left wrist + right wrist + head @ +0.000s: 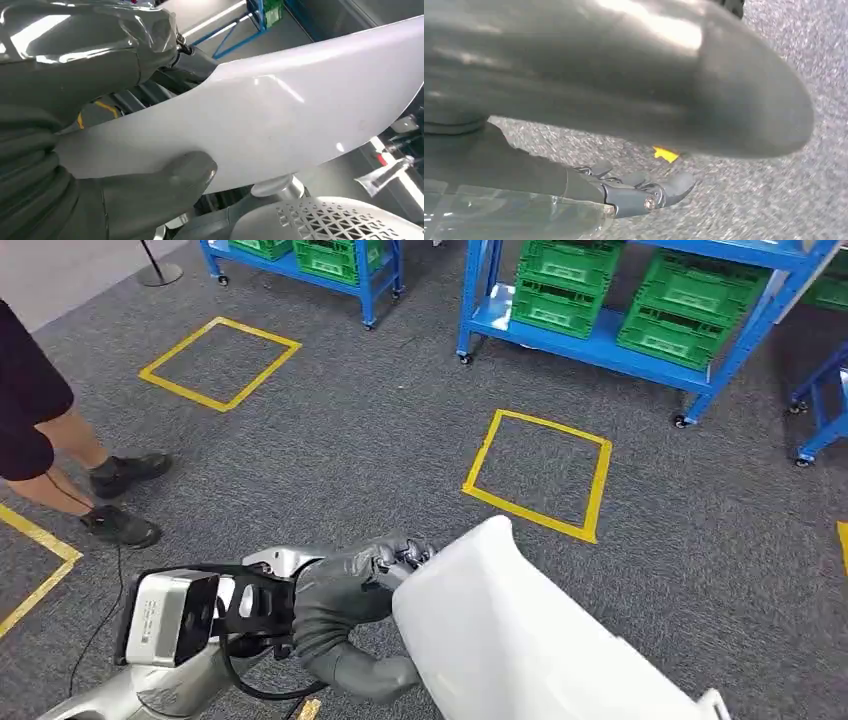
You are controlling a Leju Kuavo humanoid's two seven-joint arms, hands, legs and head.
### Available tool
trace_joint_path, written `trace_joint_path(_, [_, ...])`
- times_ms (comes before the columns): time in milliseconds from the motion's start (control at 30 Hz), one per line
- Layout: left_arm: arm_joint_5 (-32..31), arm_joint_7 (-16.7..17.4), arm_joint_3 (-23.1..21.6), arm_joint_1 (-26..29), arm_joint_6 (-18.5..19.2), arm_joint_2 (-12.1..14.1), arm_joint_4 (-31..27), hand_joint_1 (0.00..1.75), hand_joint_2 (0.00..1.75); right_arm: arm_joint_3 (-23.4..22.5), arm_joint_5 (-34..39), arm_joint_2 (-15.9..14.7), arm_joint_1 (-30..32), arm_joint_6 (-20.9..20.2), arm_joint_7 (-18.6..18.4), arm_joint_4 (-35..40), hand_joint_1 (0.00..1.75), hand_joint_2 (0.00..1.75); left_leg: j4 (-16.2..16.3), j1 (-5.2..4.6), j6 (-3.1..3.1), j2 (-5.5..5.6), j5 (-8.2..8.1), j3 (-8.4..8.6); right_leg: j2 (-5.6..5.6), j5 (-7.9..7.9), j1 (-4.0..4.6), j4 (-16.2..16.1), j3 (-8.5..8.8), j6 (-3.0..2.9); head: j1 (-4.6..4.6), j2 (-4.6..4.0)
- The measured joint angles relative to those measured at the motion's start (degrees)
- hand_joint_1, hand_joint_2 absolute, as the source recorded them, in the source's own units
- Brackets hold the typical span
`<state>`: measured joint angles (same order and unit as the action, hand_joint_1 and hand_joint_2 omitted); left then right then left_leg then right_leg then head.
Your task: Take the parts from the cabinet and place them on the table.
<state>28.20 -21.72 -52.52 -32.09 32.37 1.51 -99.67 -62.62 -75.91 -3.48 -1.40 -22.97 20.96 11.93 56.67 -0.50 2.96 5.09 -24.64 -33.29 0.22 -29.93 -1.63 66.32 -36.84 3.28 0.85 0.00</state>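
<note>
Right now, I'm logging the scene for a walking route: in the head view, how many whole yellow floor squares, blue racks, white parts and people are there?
Whole yellow squares: 2
Blue racks: 3
White part, gripped by the left hand: 1
Person, legs showing: 1
Total: 7

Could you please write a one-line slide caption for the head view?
Left hand holds a white curved panel above grey carpet marked with yellow squares.
</note>
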Motion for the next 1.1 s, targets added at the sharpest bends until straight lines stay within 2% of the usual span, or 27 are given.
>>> trace_joint_path(33, [0.00, -0.20, -0.15, 0.00, 0.02, -0.02, 0.02, 1.75, 1.75, 0.00, 0.13, -0.02, 0.00, 0.09, -0.05, -0.04, 0.00, 0.00, 0.39, 0.02, -0.23, 0.74, -0.15, -0.07, 1.23, 2.17, -0.26, -5.53, 2.52, 0.40, 0.00, 0.00])
trace_joint_path(67, [0.00, -0.41, -0.20, -0.02, 0.02, -0.02, 0.07, 1.75, 1.75, 0.00, 0.15, -0.04, 0.01, 0.11, -0.15, -0.15, 0.00, 0.00, 0.87, -0.02, -0.52, 1.33, -0.35, -0.43, 3.72, 2.74, -0.50, -8.22, 3.54, 0.13, -0.07, 0.00])
trace_joint_path(100, [-0.07, -0.59, -0.20, -0.01, 0.02, -0.04, 0.09, 1.75, 1.75, 0.00, 0.18, -0.02, -0.07, 0.15, -0.26, -0.33, 0.00, 0.00, 1.21, -0.37, -0.82, 2.07, -0.55, -0.86, 2.87, 3.01, -0.22, -8.32, 3.93, -0.83, -0.11, 0.00])
trace_joint_path(200, [-0.17, -0.94, -0.20, 0.00, 0.20, 0.02, 0.15, 1.75, 1.75, 0.02, 0.20, 0.00, -0.08, 0.15, -0.57, -0.55, 0.00, 0.00, 1.05, -0.03, -1.46, 3.12, -0.20, -1.33, 1.50, 3.21, 0.24, -8.24, 3.79, -1.95, -0.13, 0.00])
trace_joint_path(233, [-0.17, -1.01, -0.20, 0.00, 0.29, 0.07, 0.20, 1.75, 1.75, 0.02, 0.22, 0.07, -0.15, 0.11, -0.59, -0.61, 0.00, 0.00, 1.53, 0.05, -1.67, 2.48, -0.54, -1.63, 0.85, 3.43, -0.40, -8.46, 3.84, -2.33, -0.15, 0.00])
trace_joint_path(267, [-0.15, -1.07, -0.18, -0.16, 0.42, 0.15, 0.20, 1.75, 1.75, 0.00, 0.24, -0.07, -0.26, 0.11, -0.61, -0.61, 0.00, 0.00, 3.05, -0.31, -2.23, -0.81, -1.70, -2.27, 0.41, 3.31, -0.29, -8.46, 3.95, -2.54, 0.04, 0.00])
trace_joint_path(300, [-0.17, -1.09, -0.18, -0.27, 0.50, 0.15, 0.20, 1.75, 1.75, 0.00, 0.24, -0.04, -0.22, 0.09, -0.61, -0.72, 0.00, 0.00, 6.27, -0.11, -2.61, -2.82, -3.57, -3.74, -0.05, 3.29, -0.19, -8.46, 4.06, -2.96, 0.50, 0.00])
trace_joint_path(367, [-0.17, -1.20, -0.22, -0.24, 0.50, 0.13, 0.31, 1.75, 1.75, 0.00, 0.29, -0.04, 0.15, 0.09, -0.72, -0.87, 0.00, 0.00, 15.55, 0.45, -3.09, -4.37, -7.50, -8.35, -1.52, 3.09, 0.01, -8.45, 4.05, -3.22, 0.48, 0.00])
trace_joint_path(400, [-0.17, -1.22, -0.31, -0.21, 0.53, 0.20, 0.46, 1.75, 1.75, 0.00, 0.29, -0.04, 0.25, 0.07, -0.79, -0.94, 0.00, 0.00, 18.97, 0.71, -3.25, -4.53, -8.48, -10.20, -2.37, 3.04, 0.04, -8.45, 4.02, -3.25, 0.48, 0.00])
trace_joint_path(433, [-0.17, -1.22, -0.42, -0.19, 0.55, 0.22, 0.64, 1.75, 1.75, 0.00, 0.29, -0.04, 0.24, 0.04, -0.92, -0.94, 0.00, 0.00, 19.54, 0.90, -3.29, -4.75, -8.05, -10.65, -3.14, 2.99, 0.04, -8.44, 4.04, -3.29, 0.46, 0.00])
trace_joint_path(467, [-0.17, -1.23, -0.46, -0.20, 0.57, 0.20, 0.79, 1.75, 1.75, 0.00, 0.31, -0.02, 0.16, 0.02, -0.96, -0.96, 0.00, 0.00, 17.44, 1.00, -3.27, -4.94, -6.54, -9.72, -3.78, 2.95, 0.06, -8.44, 4.07, -3.30, 0.48, 0.00])
trace_joint_path(500, [-0.17, -1.23, -0.48, -0.22, 0.68, 0.17, 0.85, 1.75, 1.75, 0.00, 0.31, 0.04, 0.00, 0.00, -1.03, -0.98, 0.00, 0.00, 12.56, 1.01, -3.11, -5.35, -4.09, -7.23, -4.49, 2.84, 0.10, -8.45, 4.16, -3.19, 0.48, 0.00])
trace_joint_path(533, [-0.17, -1.23, -0.48, -0.29, 0.72, 0.13, 0.88, 1.75, 1.75, 0.00, 0.31, 0.18, -0.08, 0.00, -1.09, -1.01, 0.00, 0.00, 6.88, 0.88, -2.75, -6.60, -1.85, -4.05, -5.06, 2.79, 0.16, -8.45, 4.31, -3.14, 0.50, 0.00])
trace_joint_path(567, [-0.17, -1.23, -0.48, -0.46, 0.74, 0.02, 0.88, 1.75, 1.75, 0.00, 0.31, 0.31, -0.11, 0.00, -1.09, -1.03, 0.00, 0.00, 2.54, 0.34, -2.07, -10.12, -0.85, -1.42, -5.51, 2.69, 0.26, -8.47, 4.53, -3.05, 0.50, 0.02])
trace_joint_path(600, [-0.20, -1.23, -0.48, -0.60, 0.74, -0.07, 0.90, 1.75, 1.75, 0.00, 0.31, 0.53, -0.04, 0.00, -1.14, -1.11, 0.00, 0.00, 1.53, -0.41, -1.86, -11.76, -1.63, -1.01, -6.06, 2.41, 0.81, -8.37, 4.58, -2.60, 0.39, 0.00])
trace_joint_path(633, [-0.17, -1.29, -0.50, -0.71, 0.79, -0.26, 0.96, 1.75, 1.75, 0.00, 0.29, 0.55, -0.01, 0.00, -1.18, -1.22, 0.00, 0.00, 1.46, -0.47, -1.73, -10.50, -1.44, -1.31, -6.69, 2.36, 0.66, -8.45, 4.67, -2.42, 0.37, 0.00])
trace_joint_path(700, [-0.17, -1.36, -0.50, -0.70, 0.85, -0.17, 1.20, 1.75, 1.75, 0.02, 0.24, 0.61, -0.02, 0.00, -1.27, -1.27, 0.00, 0.00, 1.40, -0.59, -1.44, -9.03, -1.36, -1.47, -8.34, 2.29, 0.60, -8.86, 5.11, -1.89, 0.39, 0.00])
trace_joint_path(733, [-0.18, -1.38, -0.46, -0.74, 0.88, -0.17, 1.27, 1.75, 1.75, 0.04, 0.20, 0.70, -0.14, 0.07, -1.27, -1.31, 0.00, 0.00, 0.48, -0.49, -0.94, -7.90, -0.76, -0.60, -9.03, 2.15, 0.77, -9.13, 5.48, -1.47, 0.46, 0.00])
trace_joint_path(767, [-0.20, -1.40, -0.46, -0.79, 0.83, -0.28, 1.36, 1.75, 1.75, 0.04, 0.18, 0.61, -0.29, 0.15, -1.27, -1.33, 0.00, 0.00, -0.21, -0.07, -0.68, -7.08, -0.24, -0.15, -5.93, 1.48, 0.42, -8.15, 5.00, -1.42, 0.28, 0.00])
trace_joint_path(800, [-0.15, -1.51, -0.50, -1.09, 0.61, -0.50, 1.60, 1.75, 1.75, 0.07, 0.15, 0.61, -0.23, 0.15, -1.29, -1.35, 0.00, 0.00, -0.38, 0.12, -0.27, -6.45, 0.12, -0.10, -2.74, -0.08, 0.28, -5.27, 3.67, -1.83, 0.35, 0.00])
trace_joint_path(833, [-0.18, -1.53, -0.55, -1.12, 0.50, -0.66, 1.81, 1.75, 1.75, 0.07, 0.15, 0.61, 0.01, 0.15, -1.36, -1.40, 0.00, 0.00, -0.41, 0.14, -0.17, -5.49, 0.16, -0.19, -1.18, -1.97, 0.34, -0.79, 1.60, -2.18, 0.02, 0.00])
trace_joint_path(900, [-0.28, -1.55, -0.74, -0.93, 0.50, -0.61, 2.30, 1.75, 1.75, 0.04, 0.15, 0.46, 0.38, 0.17, -1.57, -1.40, 0.00, 0.00, -0.39, -0.02, -0.11, -3.43, 0.16, -0.25, -0.38, -5.04, 0.36, 8.55, -3.23, -2.29, -0.11, 0.00])
trace_joint_path(933, [-0.28, -1.55, -0.88, -0.85, 0.48, -0.59, 2.56, 1.75, 1.75, 0.05, 0.13, 0.44, 0.47, 0.17, -1.79, -1.40, 0.00, 0.00, -0.36, -0.04, -0.11, -2.39, 0.16, -0.22, -0.36, -4.94, 0.35, 10.09, -4.38, -1.94, -0.13, 0.00])
trace_joint_path(967, [-0.28, -1.55, -0.98, -0.85, 0.48, -0.59, 2.76, 1.75, 1.75, 0.07, 0.13, 0.46, 0.46, 0.17, -1.82, -1.40, 0.00, 0.00, -0.29, 0.01, -0.13, -1.45, 0.15, -0.14, -0.35, -3.74, 0.25, 8.33, -3.88, -1.39, -0.13, 0.00])
trace_joint_path(1033, [-0.28, -1.57, -1.01, -0.86, 0.48, -0.63, 2.97, 1.75, 1.75, 0.07, 0.13, 0.39, 0.29, 0.17, -1.92, -1.40, 0.00, 0.00, 0.07, 0.20, -0.42, 0.32, -0.04, -0.01, 0.30, 0.99, -0.19, -1.61, 0.34, 0.04, -0.13, 0.00])
trace_joint_path(1067, [-0.28, -1.64, -1.01, -0.87, 0.48, -0.63, 3.02, 1.75, 1.75, 0.04, 0.15, 0.35, 0.31, 0.15, -1.99, -1.40, 0.00, 0.00, 0.51, 0.33, -0.77, 1.07, -0.27, -0.10, 2.06, 2.99, -0.61, -6.72, 2.59, 0.56, -0.17, 0.00])
trace_joint_path(1100, [-0.31, -1.75, -1.01, -0.83, 0.46, -0.66, 3.06, 1.75, 1.75, 0.07, 0.29, 0.42, 0.30, 0.11, -2.30, -1.44, 0.00, 0.00, 1.15, -0.11, -1.31, 1.82, -0.67, -0.51, 3.07, 3.18, -0.26, -7.83, 3.05, -0.12, -0.20, 0.00])
